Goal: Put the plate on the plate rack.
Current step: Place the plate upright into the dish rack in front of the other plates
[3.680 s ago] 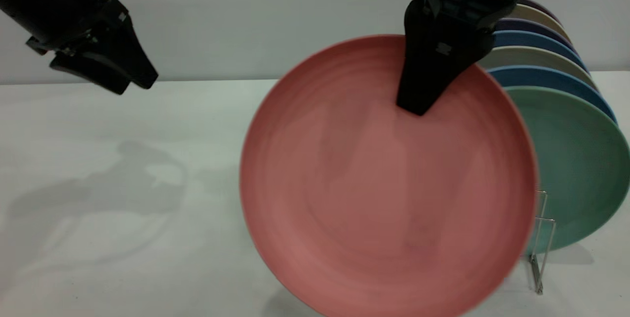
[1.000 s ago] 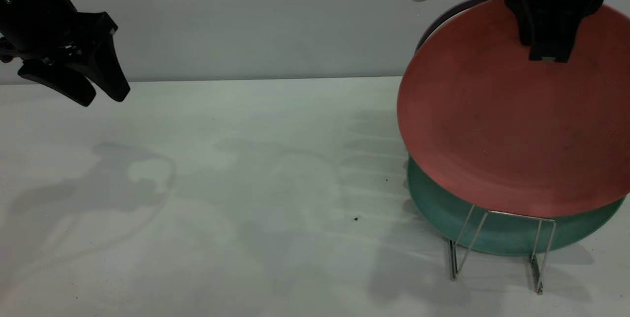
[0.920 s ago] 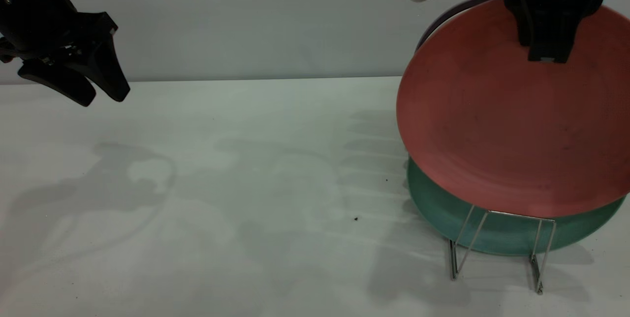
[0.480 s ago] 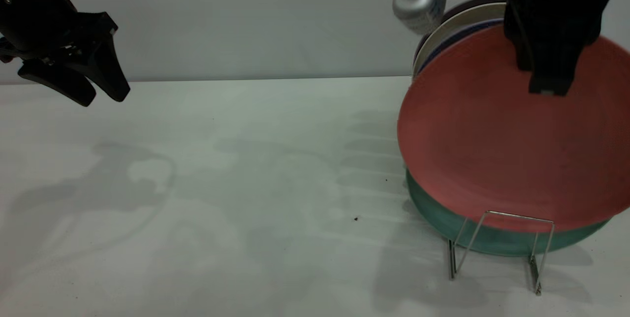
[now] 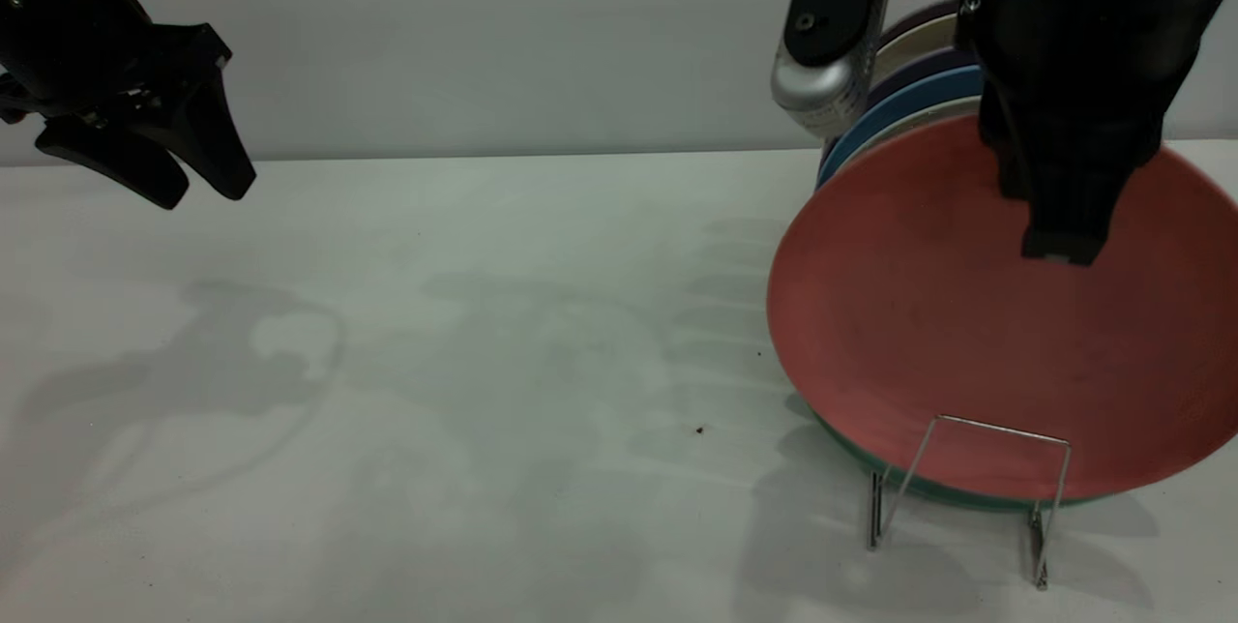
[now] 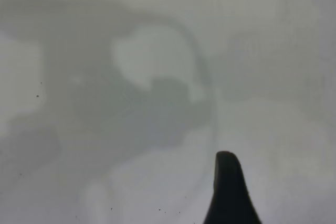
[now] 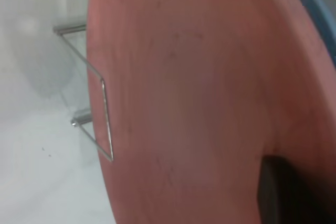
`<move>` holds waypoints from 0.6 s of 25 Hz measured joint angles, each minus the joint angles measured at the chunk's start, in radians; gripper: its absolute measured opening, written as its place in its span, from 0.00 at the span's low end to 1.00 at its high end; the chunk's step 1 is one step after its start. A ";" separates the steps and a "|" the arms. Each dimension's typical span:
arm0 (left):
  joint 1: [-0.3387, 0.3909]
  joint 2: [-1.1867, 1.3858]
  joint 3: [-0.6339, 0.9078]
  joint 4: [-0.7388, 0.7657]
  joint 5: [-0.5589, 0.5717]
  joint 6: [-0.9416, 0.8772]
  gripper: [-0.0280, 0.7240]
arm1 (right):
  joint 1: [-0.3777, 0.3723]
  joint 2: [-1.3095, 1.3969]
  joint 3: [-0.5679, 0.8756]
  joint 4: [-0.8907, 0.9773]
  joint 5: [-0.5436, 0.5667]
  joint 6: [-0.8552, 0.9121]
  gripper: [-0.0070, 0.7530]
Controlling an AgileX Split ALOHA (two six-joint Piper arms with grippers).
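Observation:
The salmon-pink plate (image 5: 948,342) stands on edge at the front of the silver wire plate rack (image 5: 967,492), its lower edge behind the front squared loop. My right gripper (image 5: 1059,241) is shut on the plate's upper rim, one black finger across its face. In the right wrist view the plate (image 7: 199,93) fills the picture, with the rack's front loop (image 7: 105,124) beside it. My left gripper (image 5: 198,183) hangs open and empty at the far left above the table.
Behind the pink plate a teal-green plate's edge (image 5: 861,454) shows, then blue and cream plates (image 5: 899,105) stacked in the rack. The white table (image 5: 435,362) stretches left of the rack, with a small dark speck (image 5: 698,430).
My right gripper has lowered the pink plate down in front of the teal plate, so its lower edge now sits behind the rack's front loop. The left arm has moved a little.

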 joint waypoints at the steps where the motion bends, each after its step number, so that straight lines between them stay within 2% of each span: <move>1: 0.000 0.000 0.000 0.000 0.000 0.000 0.74 | 0.000 0.000 0.009 -0.003 -0.011 0.007 0.11; 10: 0.000 0.000 0.000 0.000 0.002 0.000 0.74 | 0.000 0.000 0.047 -0.015 -0.058 0.054 0.12; 13: 0.000 0.000 0.000 0.000 0.002 0.000 0.74 | 0.000 0.000 0.047 -0.006 -0.058 0.057 0.19; 15: 0.000 0.000 0.000 0.000 0.003 0.000 0.74 | 0.000 0.000 0.047 0.009 -0.057 0.058 0.27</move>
